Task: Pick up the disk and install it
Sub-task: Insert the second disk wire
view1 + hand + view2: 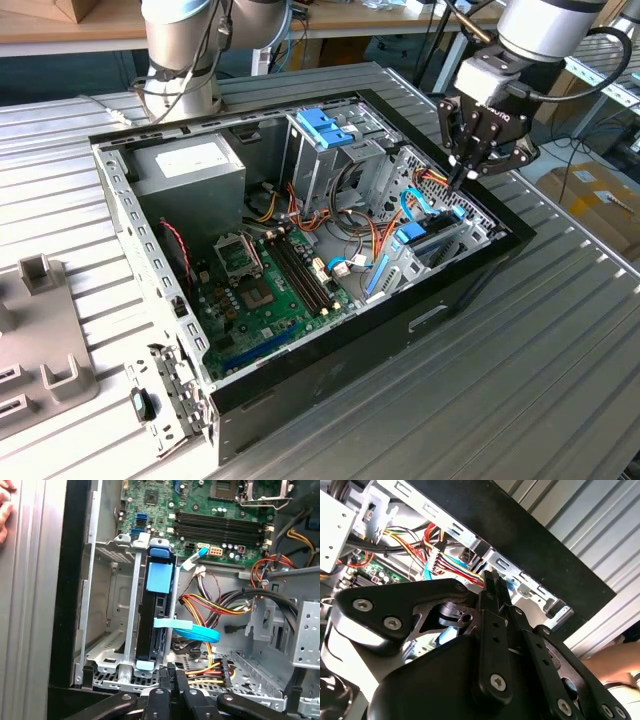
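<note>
The disk (156,615) stands on edge in a metal bay slot at the case's corner, its blue carrier showing at both ends. In the exterior view the disk (425,238) sits low in the case toward the exterior view's right. My gripper (463,178) hangs just above and behind that bay, its fingers pressed together with nothing between them. In the first wrist view the gripper (170,674) points at the case wall beside the disk's end. In the second wrist view the gripper (491,580) is over the bundle of coloured wires.
The open computer case (330,345) lies on a ribbed metal table. A grey power supply (190,165), a drive cage with a blue bracket (325,125) and the motherboard (265,285) fill it. A blue cable (192,630) crosses by the disk. A hand (5,510) rests outside the case.
</note>
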You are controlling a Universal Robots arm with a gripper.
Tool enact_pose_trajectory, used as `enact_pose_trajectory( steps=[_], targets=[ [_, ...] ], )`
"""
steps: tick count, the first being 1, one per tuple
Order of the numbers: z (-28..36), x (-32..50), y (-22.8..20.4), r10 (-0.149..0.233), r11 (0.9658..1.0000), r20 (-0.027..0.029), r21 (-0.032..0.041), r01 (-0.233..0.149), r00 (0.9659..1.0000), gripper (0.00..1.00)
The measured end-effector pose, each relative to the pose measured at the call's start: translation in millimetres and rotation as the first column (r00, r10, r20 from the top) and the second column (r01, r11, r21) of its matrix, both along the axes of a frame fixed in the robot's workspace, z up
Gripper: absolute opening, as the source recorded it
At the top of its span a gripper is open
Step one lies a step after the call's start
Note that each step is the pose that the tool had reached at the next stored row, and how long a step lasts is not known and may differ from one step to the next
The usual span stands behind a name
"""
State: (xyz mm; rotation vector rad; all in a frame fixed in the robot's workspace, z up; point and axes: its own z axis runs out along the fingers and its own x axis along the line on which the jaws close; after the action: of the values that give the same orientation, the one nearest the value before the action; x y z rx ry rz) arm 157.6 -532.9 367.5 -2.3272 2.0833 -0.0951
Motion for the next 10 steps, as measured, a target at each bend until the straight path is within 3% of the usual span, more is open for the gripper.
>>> enact_pose_trajectory(
  steps=[5, 10],
  targets=[
    [-0.1, 0.0, 0.0, -0.066, 0.9978, 0.0002, -0.0038, 0.066, 0.9978, 0.16],
    [-0.1, 0.3, 0.1, -0.066, 0.9978, -0.0021, -0.0047, 0.066, 0.9978, 0.16]
  ],
)
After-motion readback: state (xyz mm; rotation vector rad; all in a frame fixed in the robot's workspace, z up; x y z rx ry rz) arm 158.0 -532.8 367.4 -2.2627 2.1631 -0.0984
